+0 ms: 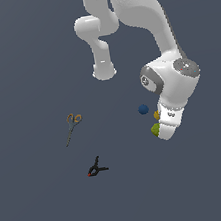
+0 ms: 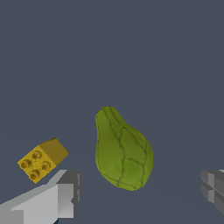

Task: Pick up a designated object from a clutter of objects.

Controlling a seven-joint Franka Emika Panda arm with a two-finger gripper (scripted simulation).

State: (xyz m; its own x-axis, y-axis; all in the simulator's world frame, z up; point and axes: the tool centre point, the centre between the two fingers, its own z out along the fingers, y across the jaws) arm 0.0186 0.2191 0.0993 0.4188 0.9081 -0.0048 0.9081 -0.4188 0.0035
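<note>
The olive-green lumpy blob [image 2: 123, 151] lies on the grey floor, pear-shaped, between my two fingers in the wrist view. In the exterior view only a sliver of it [image 1: 156, 129] shows beside the arm's hand. My gripper [image 2: 142, 194] is open and empty, one finger [image 2: 65, 194] on one side of the blob and the other finger [image 2: 213, 186] on the far side, neither touching it. The gripper shows at the bottom of the hand in the exterior view. The yellow knobbly piece [image 2: 42, 159] sits close to the first finger, also seen in the exterior view [image 1: 156, 115].
A dark blue ball [image 1: 143, 109] lies just to the exterior view's left of the hand. Orange-handled scissors [image 1: 73, 127] and a black clamp with a red tip [image 1: 96, 168] lie farther to the left. The arm's base [image 1: 104, 73] stands behind.
</note>
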